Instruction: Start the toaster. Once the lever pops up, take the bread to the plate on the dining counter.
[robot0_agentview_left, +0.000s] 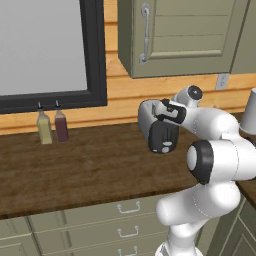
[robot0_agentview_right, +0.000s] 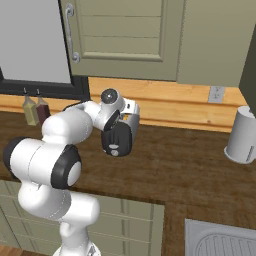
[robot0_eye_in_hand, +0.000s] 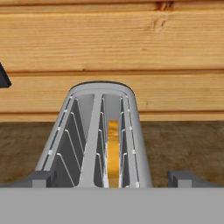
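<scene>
The silver-white toaster (robot0_agentview_left: 146, 119) with its black end panel (robot0_agentview_left: 164, 138) stands on the dark wood worktop near the plank wall. From the hand view I look down its length at the toaster (robot0_eye_in_hand: 135, 131). The tan-yellow bread (robot0_eye_in_hand: 113, 148) sits low in the right slot. My gripper (robot0_eye_in_hand: 112, 178) is open, its fingertips (robot0_eye_in_hand: 40, 178) spread wider than the toaster's near end. In the base views my hand (robot0_agentview_left: 170, 112) hangs just above the toaster (robot0_agentview_right: 131, 116), over the panel end. The plate and the dining counter are out of view.
Two bottles (robot0_agentview_left: 44, 128) (robot0_agentview_left: 61, 125) stand at the wall left of the toaster, under a dark-framed window. A wall cabinet (robot0_agentview_left: 175, 35) hangs above. A white paper towel roll sits to the right and a sink (robot0_agentview_right: 220, 242) lies at the near right. Grey-green drawers (robot0_agentview_left: 127, 220) run below the worktop (robot0_agentview_left: 90, 165).
</scene>
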